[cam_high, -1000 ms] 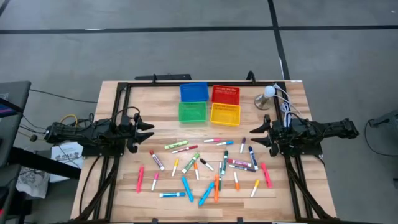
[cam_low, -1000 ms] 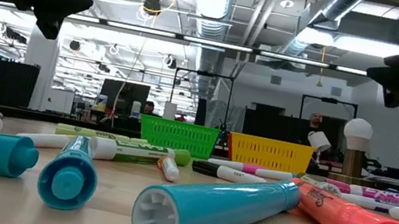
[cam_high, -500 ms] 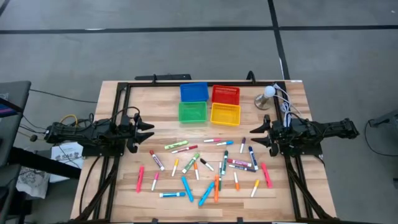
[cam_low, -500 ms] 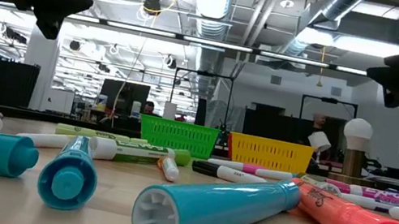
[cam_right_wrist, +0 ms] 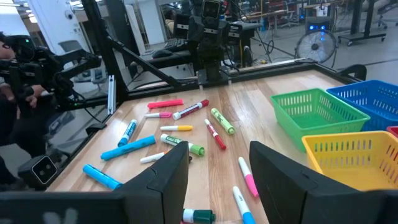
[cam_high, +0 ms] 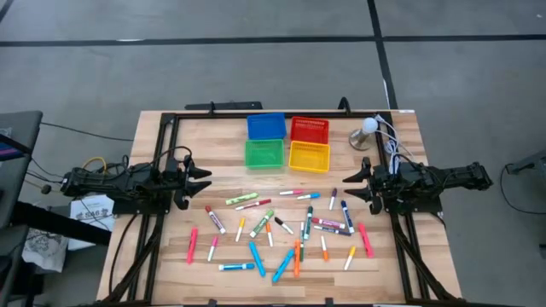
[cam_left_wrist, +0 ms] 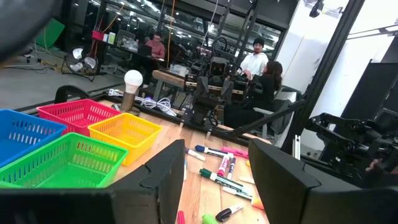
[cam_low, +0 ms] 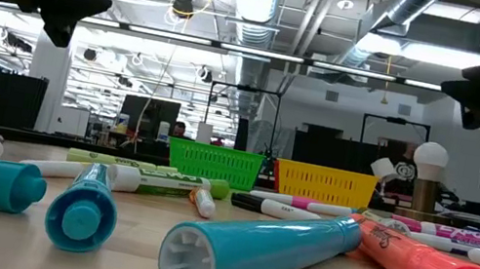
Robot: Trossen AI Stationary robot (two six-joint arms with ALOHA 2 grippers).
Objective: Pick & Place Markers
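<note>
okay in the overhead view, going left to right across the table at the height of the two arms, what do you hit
Left hand, open and empty → the markers scattered across the middle of the table → right hand, open and empty. The four bins lie farther back, off that line.

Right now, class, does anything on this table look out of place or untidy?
Yes: the markers lie scattered at all angles across the near half of the table, none in the four bins, which look empty. Both grippers, left and right, hang open at the table's sides, holding nothing.
</note>
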